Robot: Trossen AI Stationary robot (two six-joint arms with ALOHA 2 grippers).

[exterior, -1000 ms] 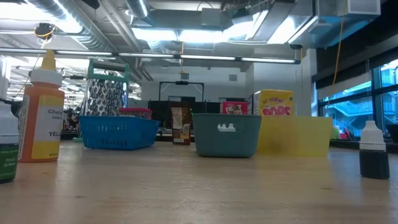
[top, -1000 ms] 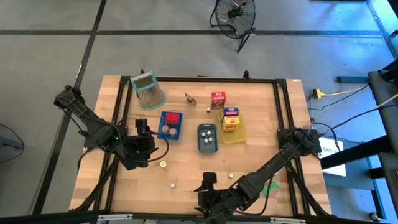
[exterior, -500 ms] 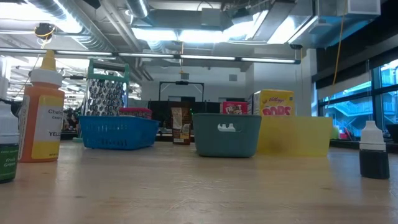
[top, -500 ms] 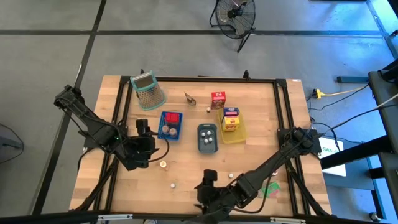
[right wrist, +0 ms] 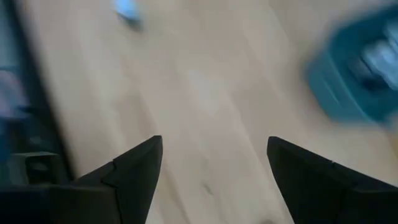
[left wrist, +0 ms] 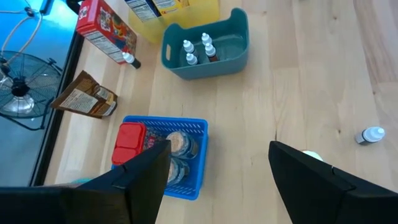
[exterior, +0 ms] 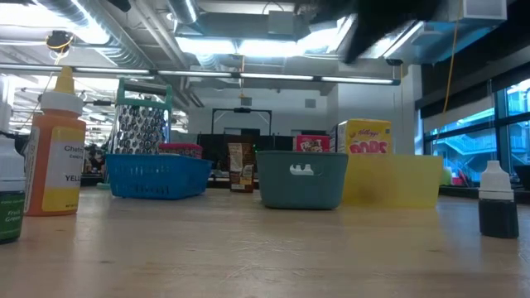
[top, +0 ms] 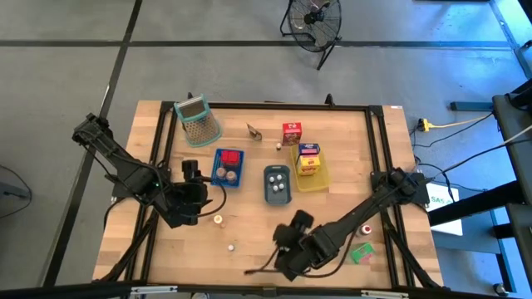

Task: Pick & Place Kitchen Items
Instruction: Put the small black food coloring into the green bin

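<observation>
Both hands empty, fingers apart: left hand (top: 189,202) sits just beside the small brown round piece (top: 218,220), nearer than right hand (top: 287,249).

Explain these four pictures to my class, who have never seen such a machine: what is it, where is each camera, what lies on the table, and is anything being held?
It is a robot with two dark arms, each ending in a two-finger gripper. One camera looks straight down, one sits level with the table top, and one rides on each wrist. From above, the left gripper waits near the blue tray; the right gripper hangs over the table's near half, blurred. Both are open and hold nothing. On the wood stand a grey-blue tray of small bottles, a yellow tray with cartons, a red carton, a brown packet, a metal grater and a few small round pieces.
</observation>
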